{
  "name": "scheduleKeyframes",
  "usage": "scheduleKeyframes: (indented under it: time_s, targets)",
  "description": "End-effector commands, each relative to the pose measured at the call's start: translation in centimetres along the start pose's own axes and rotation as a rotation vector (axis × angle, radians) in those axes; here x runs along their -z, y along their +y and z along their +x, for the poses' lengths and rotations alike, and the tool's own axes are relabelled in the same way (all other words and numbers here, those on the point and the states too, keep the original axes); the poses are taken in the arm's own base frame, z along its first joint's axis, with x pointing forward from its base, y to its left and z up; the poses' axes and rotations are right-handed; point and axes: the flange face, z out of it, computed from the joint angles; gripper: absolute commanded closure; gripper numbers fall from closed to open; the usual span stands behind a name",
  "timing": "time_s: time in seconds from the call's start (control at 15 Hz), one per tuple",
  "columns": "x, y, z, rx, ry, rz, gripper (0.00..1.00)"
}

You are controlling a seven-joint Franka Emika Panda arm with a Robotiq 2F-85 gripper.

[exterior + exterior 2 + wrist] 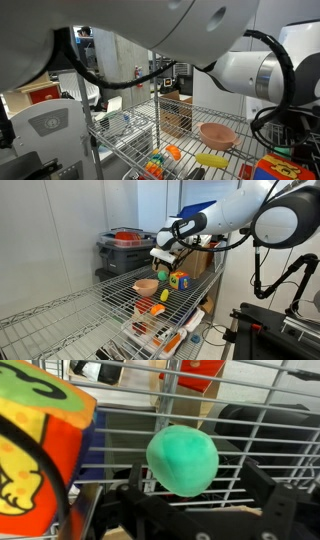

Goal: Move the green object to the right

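The green object (182,458) is a plain, bright green rounded toy. It fills the middle of the wrist view and lies on the wire shelf (250,430). My gripper (200,470) is open, with one finger on each side of the toy. The toy sits close against one finger, and a gap shows between it and the other. In an exterior view my gripper (160,262) hangs low over the wire shelf (110,305), between the pink bowl (147,285) and a multicoloured cube (178,280). There the green object is only a small speck under the fingers. In the other exterior view the arm hides it.
The multicoloured cube (35,445) stands right beside the gripper. A long yellow toy (157,309) and an orange piece (165,295) lie nearer the shelf's front. The pink bowl (217,135) and yellow toy (210,160) also show. A grey bin (122,250) stands at the shelf's back.
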Motion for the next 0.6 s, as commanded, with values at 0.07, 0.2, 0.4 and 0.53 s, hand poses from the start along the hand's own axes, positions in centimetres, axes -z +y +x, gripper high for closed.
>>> scheduleKeyframes:
  time_s: [0.07, 0.2, 0.4, 0.53]
  targets:
    - [2.5, -1.4, 0.9, 0.016, -0.006, 0.069, 0.00]
    - [3.5, -1.8, 0.9, 0.022, 0.000, 0.082, 0.00]
    - [5.1, -2.9, 1.0, 0.023, 0.009, 0.110, 0.00]
    - [6.1, -3.5, 0.9, 0.028, 0.004, 0.118, 0.00]
